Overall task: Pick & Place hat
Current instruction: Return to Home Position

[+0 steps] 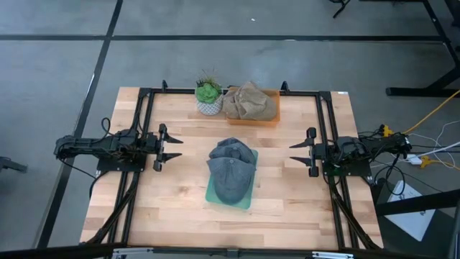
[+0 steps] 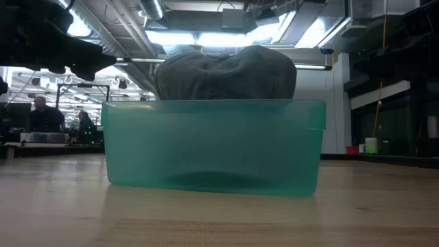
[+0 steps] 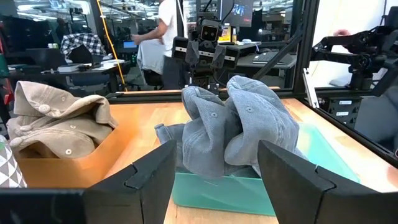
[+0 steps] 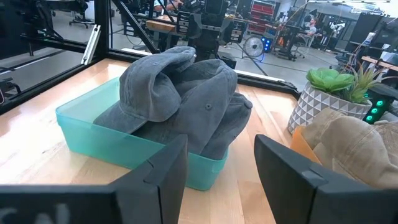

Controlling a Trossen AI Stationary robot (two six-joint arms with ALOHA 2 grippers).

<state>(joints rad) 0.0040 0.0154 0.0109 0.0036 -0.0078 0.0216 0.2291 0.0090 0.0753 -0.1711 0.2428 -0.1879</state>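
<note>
The caps (image 1: pixel 231 169) are sitting heaped in the bin (image 1: pixel 230 204), right in the middle of the table (image 1: pixel 165 208), and they are poking up well over its rim. The left gripper (image 1: pixel 178 147) is hanging by the table's left edge, pointing at the bin, fingers spread wide and holding nothing. The right gripper (image 1: pixel 292 153) is mirroring it by the right edge, fingers also apart and empty. Both are standing well apart from the bin. Along the back edge, a plant (image 1: pixel 208 97) is standing just beside a tray (image 1: pixel 253 122) with tan hats (image 1: pixel 249 101) piled in it.
</note>
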